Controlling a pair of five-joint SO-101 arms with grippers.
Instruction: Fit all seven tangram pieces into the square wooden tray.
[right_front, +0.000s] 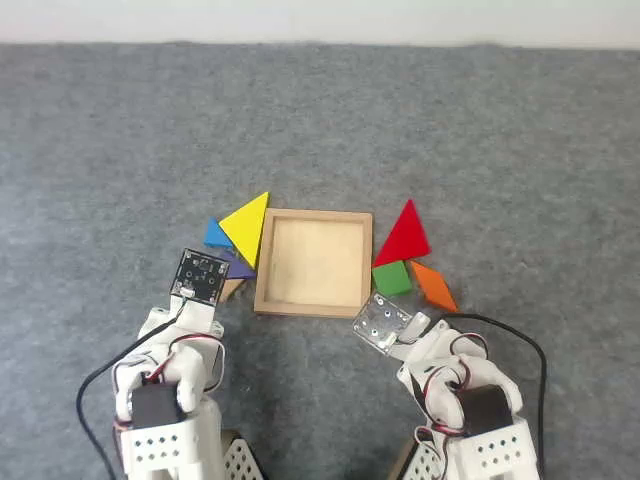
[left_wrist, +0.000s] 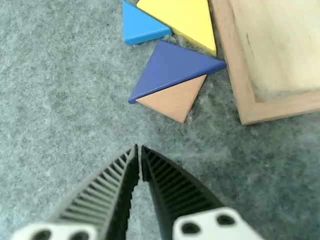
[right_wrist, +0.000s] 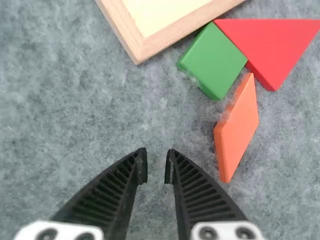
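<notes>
The square wooden tray (right_front: 314, 213) lies empty at the table's middle. By its left side lie a yellow triangle (right_front: 248, 225), a small blue triangle (right_front: 216, 234), a purple triangle (left_wrist: 172, 67) and a tan triangle (left_wrist: 174, 100). A red triangle (right_front: 404, 236), a green square (right_front: 391, 277) and an orange parallelogram (right_front: 434, 285) lie by its right side. My left gripper (left_wrist: 138, 148) is shut on nothing, just short of the tan triangle. My right gripper (right_wrist: 155, 165) stands slightly open over bare carpet, near the tray's corner (right_wrist: 137, 52) and beside the orange parallelogram (right_wrist: 236, 127).
Grey carpet (right_front: 320, 120) covers the table, with wide free room beyond and to both sides of the pieces. Both arm bases and their cables sit at the near edge. A white wall strip runs along the far edge.
</notes>
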